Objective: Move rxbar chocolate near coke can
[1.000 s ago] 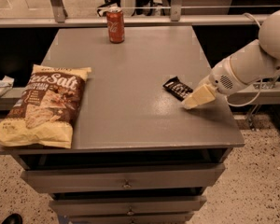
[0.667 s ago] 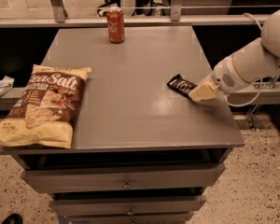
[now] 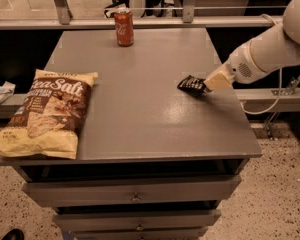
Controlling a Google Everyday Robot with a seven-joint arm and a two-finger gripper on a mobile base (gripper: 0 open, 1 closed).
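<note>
The rxbar chocolate (image 3: 191, 84), a small black bar with white lettering, is at the right side of the grey table (image 3: 140, 119). My gripper (image 3: 209, 83) comes in from the right on a white arm and is shut on the bar's right end, holding it just off the tabletop. The coke can (image 3: 124, 27), red with a silver top, stands upright at the table's far edge, left of the middle, well away from the bar.
A large yellow-and-brown chip bag (image 3: 46, 112) lies on the table's left side. A rail (image 3: 155, 22) runs behind the far edge. Drawers (image 3: 135, 195) sit under the tabletop. A white cable (image 3: 276, 95) hangs by the arm.
My gripper has closed in on the bar's right end and risen slightly toward the far side, and the bar has shifted up with it.
</note>
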